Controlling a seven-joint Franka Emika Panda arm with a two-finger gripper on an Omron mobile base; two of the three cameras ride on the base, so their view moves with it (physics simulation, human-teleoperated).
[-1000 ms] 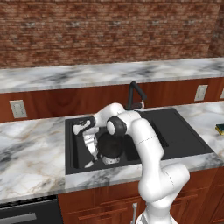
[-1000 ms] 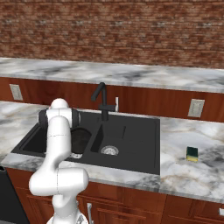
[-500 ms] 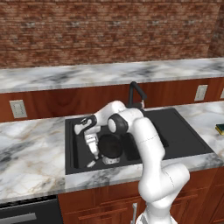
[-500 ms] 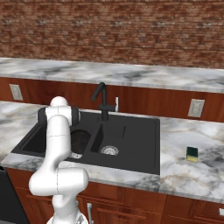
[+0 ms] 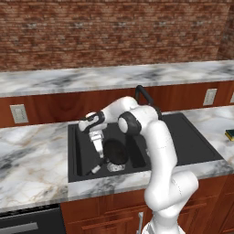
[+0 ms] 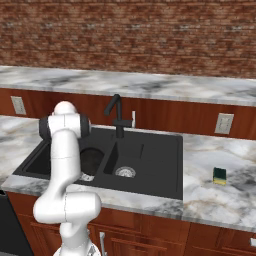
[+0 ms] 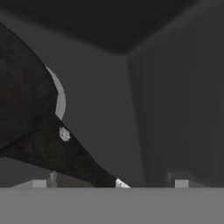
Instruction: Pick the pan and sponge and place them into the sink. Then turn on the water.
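**Pan set in sink; sponge not yet collected**

The gripper [image 5: 97, 142] stands inside the left basin of the sink [image 5: 192, 141], fingers pointing down, just above the pan's handle. In the hand view the two fingertips stand wide apart with the pan's handle running between them. Judgement: the hand is open and holds nothing.

The pan [image 5: 115, 152] lies on the floor of the left basin, over the drain, its handle running toward the sink's front left corner and ending in a grey tip. It sits tilted as far as can be told. In the hand view the pan [image 7: 26, 109] shows as a dark mass beside the silver drain ring.

The faucet [image 6: 115, 114] rises at the sink's rear edge, between the basins. No stream shows at its spout.

The sponge [image 6: 219, 175] rests on the counter [image 6: 215, 195] to the right of the sink, well apart from it and from the arm.

Step in hand: release of the pan, judged complete. Two items remain, sponge and water.

Next move calls for lifting the hand clear of the basin wall and the handle, then a long swing across the sink to the sponge. The sponge is small; the jaws must come down squarely over it.
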